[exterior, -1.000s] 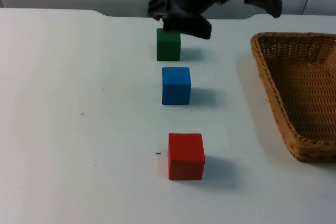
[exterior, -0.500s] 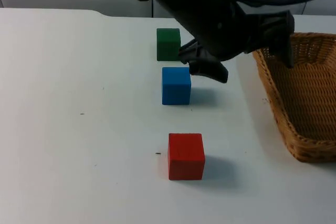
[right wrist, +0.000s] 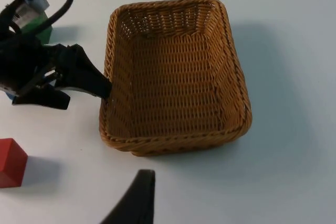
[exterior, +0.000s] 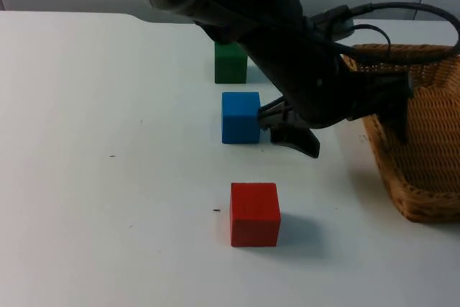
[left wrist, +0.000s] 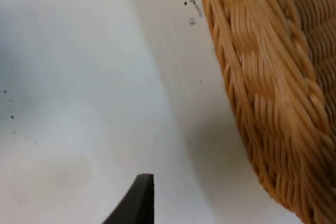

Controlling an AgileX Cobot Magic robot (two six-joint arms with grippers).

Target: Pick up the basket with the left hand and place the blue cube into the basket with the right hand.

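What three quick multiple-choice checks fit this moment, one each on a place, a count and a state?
1. The blue cube is:
A. stacked on another cube
B. on the table, between the green cube and the red cube
C. hanging in the air

2. Cubes in all:
A. two
B. three
C. four

3. The left pincer is:
A. open at the basket rim
B. shut on a cube
C. shut on the rim

Key:
1 B, it sits mid-row in the top view.
2 B, one green, one blue and one red.
3 A, its fingers are spread, one reaching the rim.

The right pincer waits above the table beside the basket.
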